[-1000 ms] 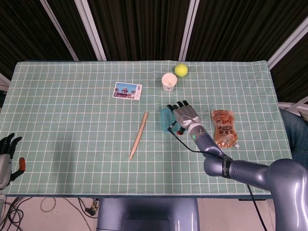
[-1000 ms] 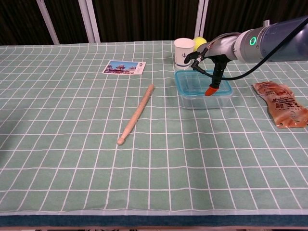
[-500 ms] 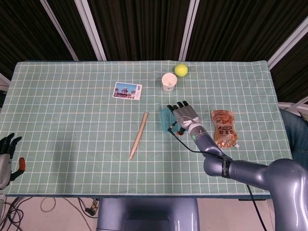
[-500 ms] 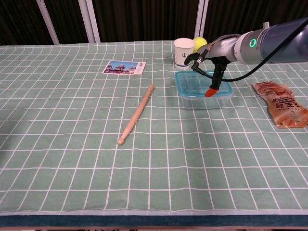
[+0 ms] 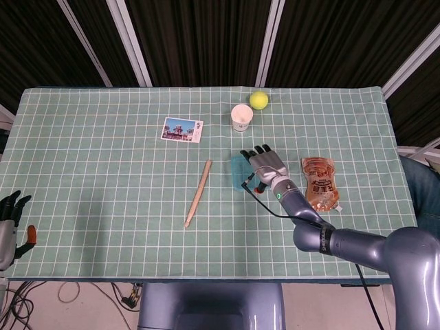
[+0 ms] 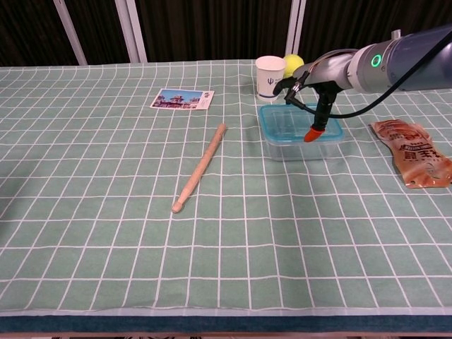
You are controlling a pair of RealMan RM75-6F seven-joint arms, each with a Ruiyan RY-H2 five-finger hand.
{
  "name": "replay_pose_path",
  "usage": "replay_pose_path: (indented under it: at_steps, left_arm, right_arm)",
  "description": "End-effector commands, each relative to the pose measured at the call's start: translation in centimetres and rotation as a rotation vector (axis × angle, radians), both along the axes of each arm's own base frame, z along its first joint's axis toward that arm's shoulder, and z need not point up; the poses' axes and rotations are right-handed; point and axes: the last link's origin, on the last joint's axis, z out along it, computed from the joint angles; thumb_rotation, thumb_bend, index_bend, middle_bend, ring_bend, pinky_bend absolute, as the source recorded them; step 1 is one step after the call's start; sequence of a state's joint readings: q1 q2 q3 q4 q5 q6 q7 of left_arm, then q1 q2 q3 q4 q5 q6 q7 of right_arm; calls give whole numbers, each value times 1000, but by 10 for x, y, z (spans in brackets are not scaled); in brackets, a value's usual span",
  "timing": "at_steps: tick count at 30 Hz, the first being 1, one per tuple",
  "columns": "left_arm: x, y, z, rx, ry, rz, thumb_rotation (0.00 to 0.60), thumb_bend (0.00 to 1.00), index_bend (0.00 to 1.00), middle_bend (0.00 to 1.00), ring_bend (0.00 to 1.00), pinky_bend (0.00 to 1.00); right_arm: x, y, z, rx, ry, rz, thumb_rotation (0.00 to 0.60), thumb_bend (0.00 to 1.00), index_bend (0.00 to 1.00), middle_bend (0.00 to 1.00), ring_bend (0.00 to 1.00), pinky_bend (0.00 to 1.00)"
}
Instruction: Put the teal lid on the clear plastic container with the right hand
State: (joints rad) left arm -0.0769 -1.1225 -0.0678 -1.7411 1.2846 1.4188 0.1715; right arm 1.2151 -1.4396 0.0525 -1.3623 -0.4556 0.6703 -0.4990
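The teal lid (image 6: pixel 298 121) sits on the clear container (image 6: pixel 300 145), just in front of the paper cup (image 6: pixel 269 77). The right hand (image 6: pixel 313 83) is directly above the lid, fingers extended downward and apart; an orange-tipped finger (image 6: pixel 313 132) touches or nearly touches the lid's near right area, which one cannot be determined. No object is held. The lid lies flat, its long axis running left to right as seen from the chest. The left hand (image 5: pixel 10 221) hovers far left of the cup, fingers apart.
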Motion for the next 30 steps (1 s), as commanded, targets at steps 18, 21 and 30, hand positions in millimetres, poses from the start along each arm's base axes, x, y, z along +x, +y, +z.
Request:
replay_pose_path:
  at_steps: [18,21,30]
  left_arm:
    - [-1,0,0,-1,0,3,600,567,115,0,0,0]
    - [-1,0,0,-1,0,4,600,568,115,0,0,0]
    - [-1,0,0,-1,-1,5,600,568,115,0,0,0]
  right_arm:
    - [1,0,-4,-2,-7,3,600,301,0,353,26,0]
    - [2,0,-4,-4,-9,2,600,301,0,352,26,0]
    - [1,-1,-2,2,-5,-10,600,301,0,241,0,0]
